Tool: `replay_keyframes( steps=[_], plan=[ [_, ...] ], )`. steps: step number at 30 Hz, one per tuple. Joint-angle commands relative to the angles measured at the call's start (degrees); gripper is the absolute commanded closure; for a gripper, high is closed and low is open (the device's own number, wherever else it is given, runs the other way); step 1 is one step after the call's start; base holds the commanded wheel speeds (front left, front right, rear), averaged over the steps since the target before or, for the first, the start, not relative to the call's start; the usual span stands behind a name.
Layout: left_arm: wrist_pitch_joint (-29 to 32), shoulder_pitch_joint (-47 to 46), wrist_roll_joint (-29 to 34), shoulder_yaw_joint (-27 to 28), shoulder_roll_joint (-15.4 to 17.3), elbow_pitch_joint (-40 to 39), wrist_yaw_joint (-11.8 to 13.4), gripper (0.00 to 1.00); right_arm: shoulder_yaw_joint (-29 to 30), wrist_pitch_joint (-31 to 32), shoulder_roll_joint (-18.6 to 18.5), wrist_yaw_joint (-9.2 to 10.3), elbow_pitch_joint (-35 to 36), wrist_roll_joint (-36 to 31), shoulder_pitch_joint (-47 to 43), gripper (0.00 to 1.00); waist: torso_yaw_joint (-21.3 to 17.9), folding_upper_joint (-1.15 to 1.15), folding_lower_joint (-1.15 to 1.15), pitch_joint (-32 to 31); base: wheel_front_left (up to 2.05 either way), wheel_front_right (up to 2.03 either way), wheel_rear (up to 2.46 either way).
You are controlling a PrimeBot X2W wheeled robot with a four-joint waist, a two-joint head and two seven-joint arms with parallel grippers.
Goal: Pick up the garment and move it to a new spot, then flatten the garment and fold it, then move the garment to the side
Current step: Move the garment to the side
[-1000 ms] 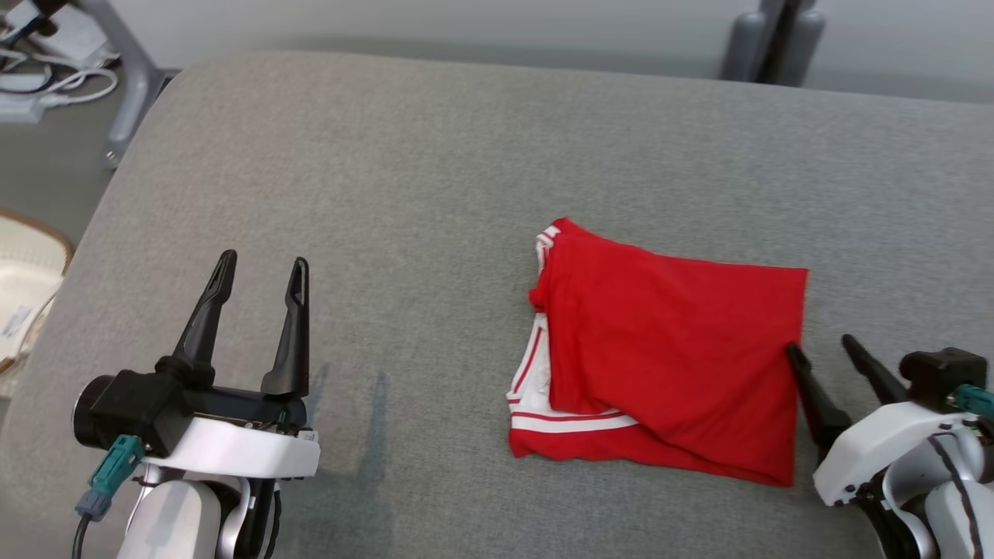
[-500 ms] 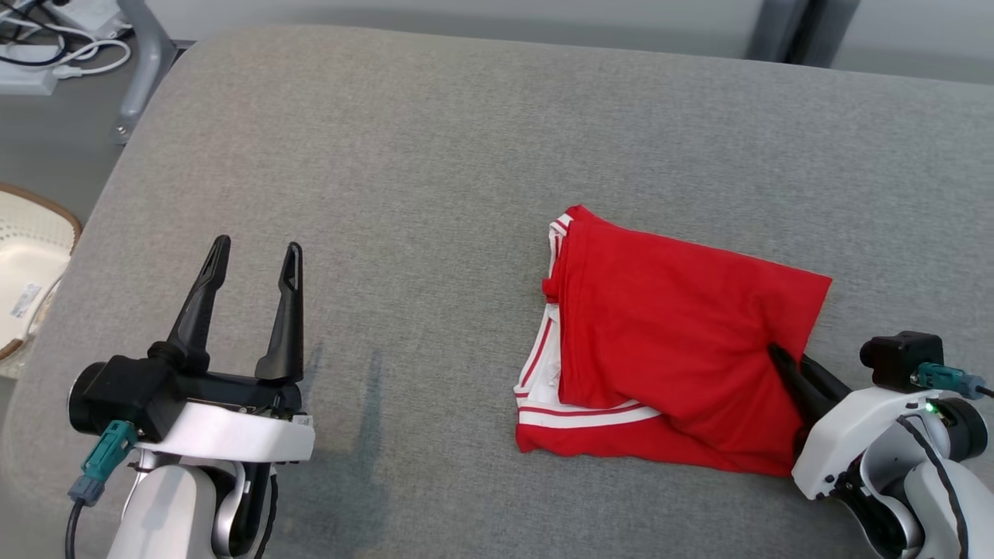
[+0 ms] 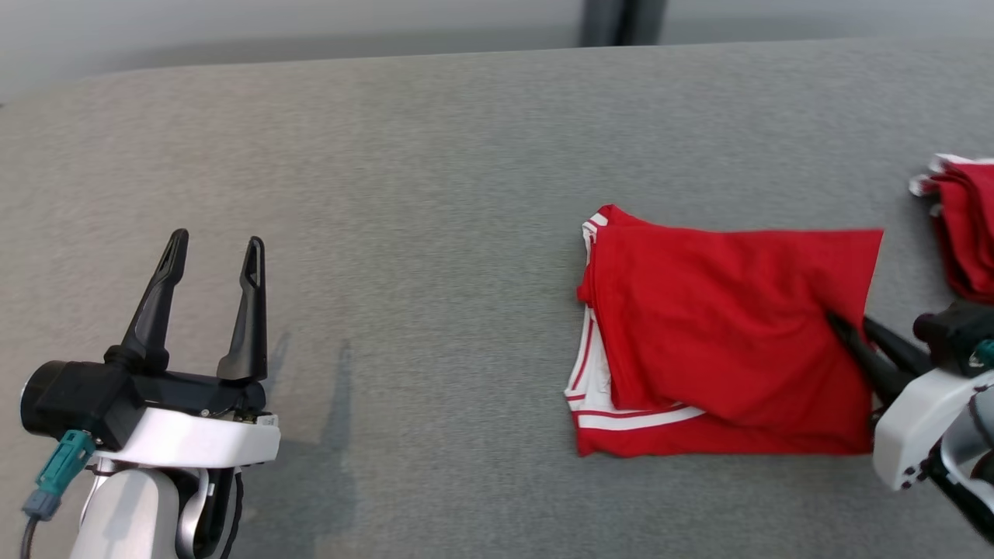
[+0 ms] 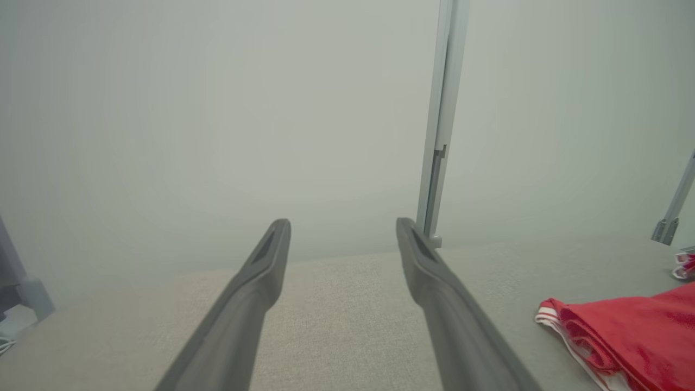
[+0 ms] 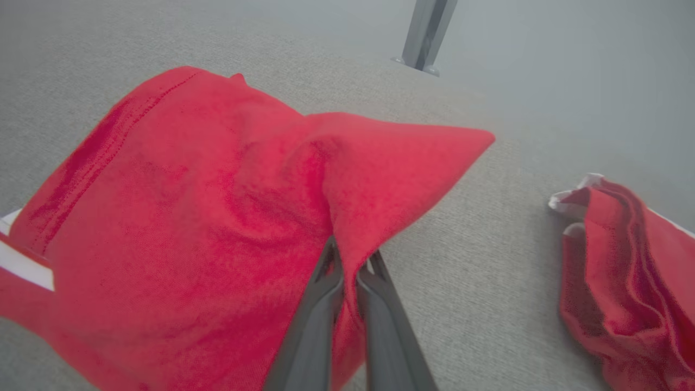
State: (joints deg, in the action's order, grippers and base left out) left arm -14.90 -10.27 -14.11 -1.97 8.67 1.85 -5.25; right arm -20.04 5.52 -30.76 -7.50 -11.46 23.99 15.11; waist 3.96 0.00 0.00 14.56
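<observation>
As we look down from the head, the folded red garment (image 3: 722,341) lies on the right half of the grey surface (image 3: 435,194), nearer its front edge. Our right gripper (image 3: 849,318) pinches its right edge, fingers pressed together on the cloth. Our left gripper (image 3: 211,248) hangs spread over the front left part, well apart. A second red garment (image 3: 967,233) lies at the right edge. From the left wrist, both fingers stand wide, holding nothing. From the right wrist, the cloth puckers into a ridge where the fingers clamp it.
</observation>
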Motion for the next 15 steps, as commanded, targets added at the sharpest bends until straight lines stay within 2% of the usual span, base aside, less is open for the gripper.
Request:
replay_keyframes(
  steps=[1,6,10,15],
  plan=[
    [-0.2,-0.2,0.3,0.3,0.7,-0.7,-0.1,0.00,0.2,0.8,-1.9,0.03,2.5,-0.9,1.1,1.00,-5.2,0.00,0.00,0.9,0.00,0.00,0.00],
    [0.0,-1.4,0.6,-0.2,1.2,-2.1,-0.2,0.00,-1.3,3.1,-6.4,0.03,7.6,-0.8,7.4,1.00,-9.6,0.00,0.00,3.1,0.00,0.00,0.00],
    [0.6,-2.7,0.7,-0.9,1.6,-3.0,-0.2,0.00,-2.1,3.2,-8.3,0.03,8.2,0.4,12.4,1.00,-11.3,0.00,0.00,5.1,0.00,0.00,0.00],
    [1.6,-5.3,1.1,-2.6,2.3,-4.1,-0.7,0.00,0.8,1.4,-11.8,0.03,3.6,2.9,17.7,1.00,-12.5,0.00,0.00,8.8,0.00,0.00,0.00]
  ],
)
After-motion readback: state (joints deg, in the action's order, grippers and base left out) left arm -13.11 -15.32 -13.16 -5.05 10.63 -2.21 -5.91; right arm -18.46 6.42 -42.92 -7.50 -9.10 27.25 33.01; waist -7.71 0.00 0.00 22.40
